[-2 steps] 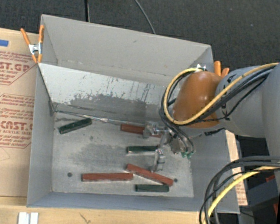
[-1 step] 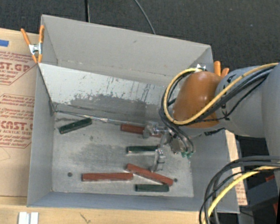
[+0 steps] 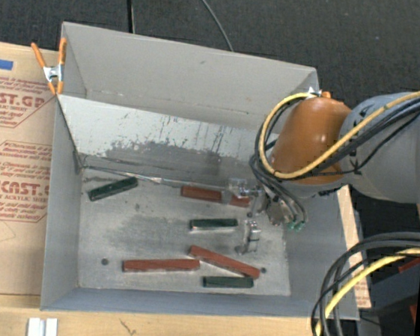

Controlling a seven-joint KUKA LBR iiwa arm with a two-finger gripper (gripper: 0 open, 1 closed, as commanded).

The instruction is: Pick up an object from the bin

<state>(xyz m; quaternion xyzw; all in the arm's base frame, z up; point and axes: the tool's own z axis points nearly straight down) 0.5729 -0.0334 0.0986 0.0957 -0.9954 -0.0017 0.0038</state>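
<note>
My gripper point(image 3: 248, 239) hangs low in the right part of the bin, under the orange wrist cover. A short dark green stick point(image 3: 213, 223) lies just to its left, its right end close to the gripper. Just below the gripper lies a red-brown stick point(image 3: 223, 261), slanting down to the right. Another red-brown stick point(image 3: 201, 193) rests near the back wall, up and left of the gripper. Nothing shows held in the gripper.
A long red-brown stick point(image 3: 161, 265) and a dark green stick point(image 3: 227, 282) lie near the front wall. One more green stick point(image 3: 113, 188) lies at the far left. The arm and its cables cover the bin's right rim.
</note>
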